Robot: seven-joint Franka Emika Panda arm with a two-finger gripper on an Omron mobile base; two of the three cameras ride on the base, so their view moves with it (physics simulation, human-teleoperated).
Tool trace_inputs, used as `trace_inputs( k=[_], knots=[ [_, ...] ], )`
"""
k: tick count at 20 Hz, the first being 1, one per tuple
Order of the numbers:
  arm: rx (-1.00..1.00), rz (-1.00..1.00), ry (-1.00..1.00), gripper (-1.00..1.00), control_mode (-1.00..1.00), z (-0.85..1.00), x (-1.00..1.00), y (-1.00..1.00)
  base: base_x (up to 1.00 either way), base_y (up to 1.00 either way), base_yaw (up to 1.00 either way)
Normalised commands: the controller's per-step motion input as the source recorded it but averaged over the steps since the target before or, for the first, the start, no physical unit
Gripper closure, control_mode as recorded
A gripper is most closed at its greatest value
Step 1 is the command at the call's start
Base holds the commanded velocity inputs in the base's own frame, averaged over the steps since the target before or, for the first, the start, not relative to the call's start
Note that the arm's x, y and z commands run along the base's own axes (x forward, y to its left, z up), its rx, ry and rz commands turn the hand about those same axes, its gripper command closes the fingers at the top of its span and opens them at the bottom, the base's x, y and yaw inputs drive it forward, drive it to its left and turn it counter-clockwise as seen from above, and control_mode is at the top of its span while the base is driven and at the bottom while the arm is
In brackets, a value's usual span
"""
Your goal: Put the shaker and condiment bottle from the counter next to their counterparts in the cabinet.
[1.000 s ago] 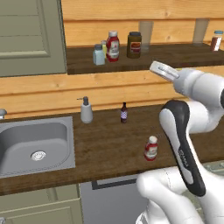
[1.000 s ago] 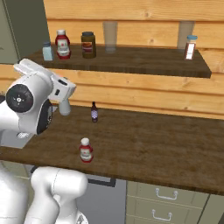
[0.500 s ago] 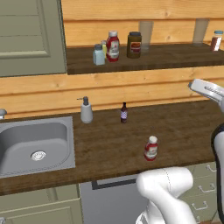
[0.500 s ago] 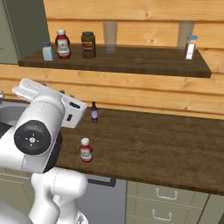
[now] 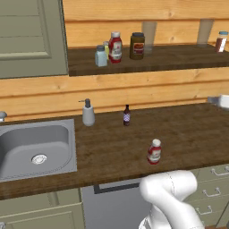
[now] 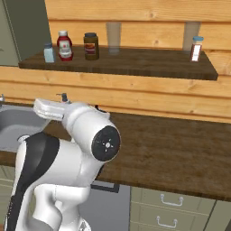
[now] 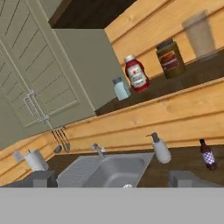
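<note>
The pale-blue shaker [image 5: 101,56] [image 6: 48,53] [image 7: 120,89] stands on the cabinet shelf [image 5: 170,60], just left of a red white-capped bottle [image 5: 115,47] [image 7: 137,74]. An identical red condiment bottle [image 5: 154,151] stands upright on the counter [image 5: 188,129], near its front edge. My gripper [image 7: 114,180] is open with nothing between its fingertips. It hangs in the air facing the sink and the shelf, well away from both bottles. In the right base view my own arm hides the condiment bottle.
A dark brown jar [image 5: 137,45], two glasses [image 5: 149,32] and a blue-lidded reddish shaker [image 5: 221,41] share the shelf. A soap dispenser [image 5: 88,112] and a tiny dark bottle [image 5: 126,116] stand at the counter's back, right of the steel sink [image 5: 36,147]. The grey-green cabinet door [image 5: 29,38] hangs left.
My arm has swung: the hand went to the right edge of the left base view, and the arm's bulk came closer in the right base view. The bottles and shaker stayed put.
</note>
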Motion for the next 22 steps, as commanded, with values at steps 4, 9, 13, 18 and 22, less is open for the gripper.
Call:
trace_inputs(
  k=[4, 9, 13, 18, 22],
  knots=[
    [0.00, 0.27, -0.22, -1.00, -1.00, -0.96, -0.12, -0.21, 0.00, 0.00, 0.00],
    [-0.01, 0.14, 0.02, -1.00, -1.00, -0.48, 0.02, 0.10, 0.00, 0.00, 0.00],
    [-0.01, 0.23, 0.00, -1.00, -1.00, -0.25, 0.00, 0.04, 0.00, 0.00, 0.00],
    [-0.01, 0.30, -0.03, -1.00, -1.00, -0.31, 0.00, -0.02, 0.00, 0.00, 0.00],
    [-0.04, 0.17, -0.02, -1.00, -1.00, -0.40, 0.00, 0.00, 0.00, 0.00, 0.00]
  ],
)
